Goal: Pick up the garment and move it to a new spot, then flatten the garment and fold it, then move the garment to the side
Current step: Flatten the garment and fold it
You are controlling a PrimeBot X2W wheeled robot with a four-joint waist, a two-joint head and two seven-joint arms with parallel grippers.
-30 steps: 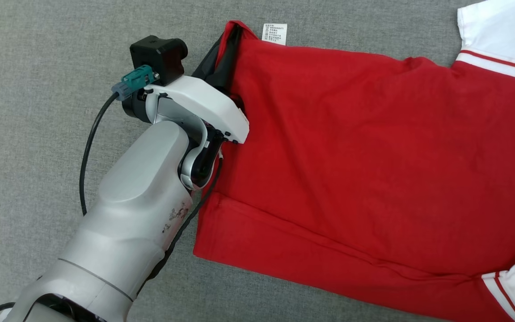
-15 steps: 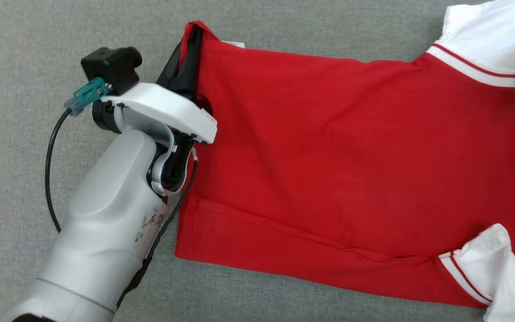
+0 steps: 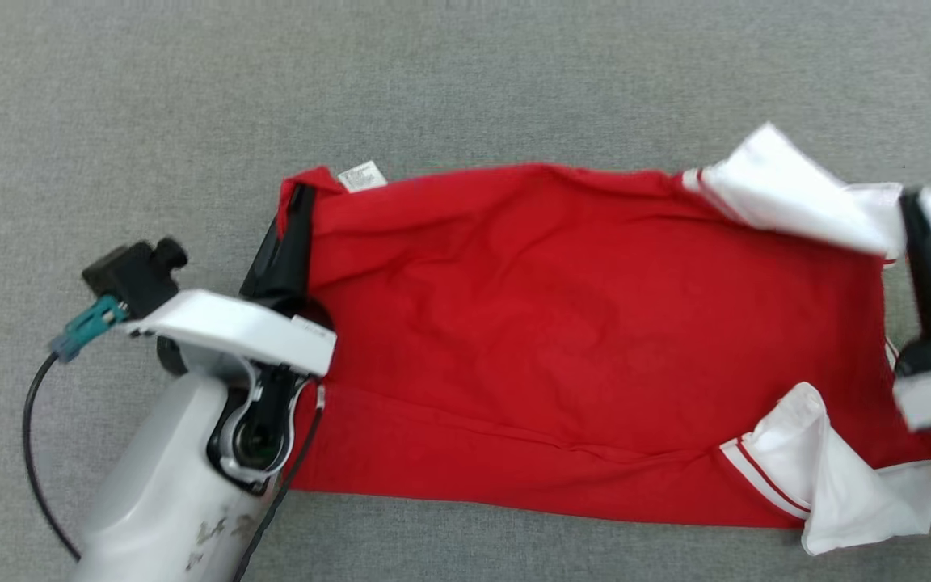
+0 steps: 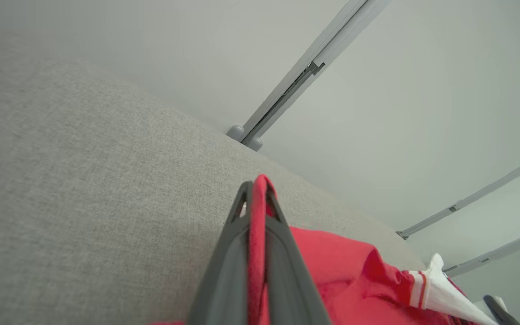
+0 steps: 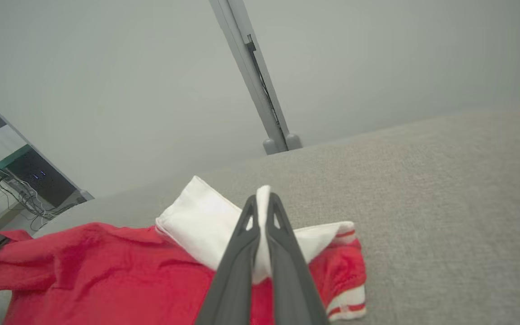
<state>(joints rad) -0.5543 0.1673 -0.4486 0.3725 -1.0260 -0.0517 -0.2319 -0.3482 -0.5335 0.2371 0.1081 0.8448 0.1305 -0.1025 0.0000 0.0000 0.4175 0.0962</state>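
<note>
- While the left claw (image 4: 256, 189) is clenching the red hem of the garment (image 3: 562, 323), the right claw (image 5: 263, 198) is pinching its white fabric.
- Folding is probably under way; moving the garment to the side is waiting.

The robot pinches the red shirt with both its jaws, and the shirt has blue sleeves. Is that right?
Not quite. The sleeves are white with thin red stripes, not blue; the head view shows them both. The rest is right: both sets of jaws pinch the red shirt.
</note>
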